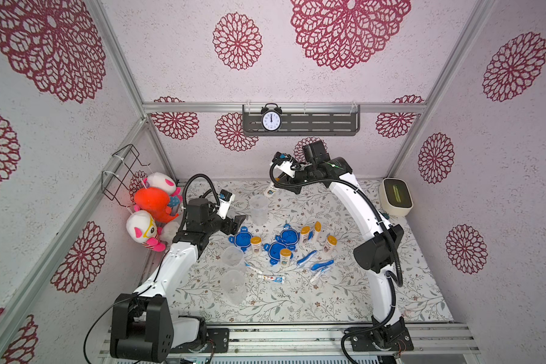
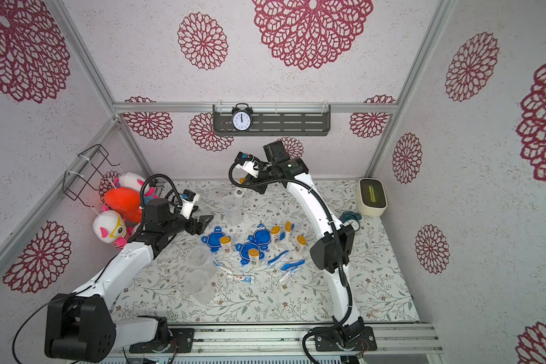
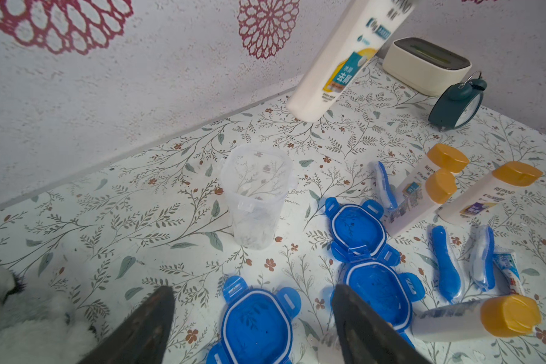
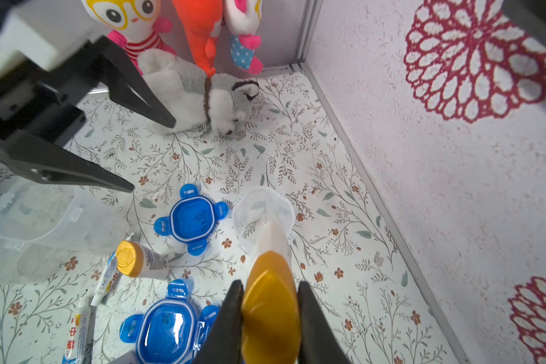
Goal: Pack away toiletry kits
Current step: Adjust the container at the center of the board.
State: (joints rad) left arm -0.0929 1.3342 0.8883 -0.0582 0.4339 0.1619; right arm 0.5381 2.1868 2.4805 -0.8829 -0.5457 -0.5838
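White textured walls (image 1: 177,63) stamped with crimson floral medallions enclose a leaf-print tabletop (image 1: 328,302). Above the right gripper (image 4: 270,285), on the far wall, a grey slotted shelf (image 1: 322,121) carries a black clock (image 1: 271,119). A wire basket (image 1: 123,170) hangs beyond the left gripper (image 3: 252,288).

One clear cup (image 1: 258,208) stands upright and open toward the back of the table (image 1: 328,299). A white bottle (image 1: 270,190) hangs tilted in the air near it, and the right gripper (image 4: 270,283) holds it at its orange cap. Two more cups (image 1: 233,257) are close together at the front left. Three blue lids (image 1: 242,238) lie flat among five other bottles (image 1: 304,234). Blue toothbrushes (image 1: 306,257) and toothpaste tubes (image 1: 271,278) lie just in front.
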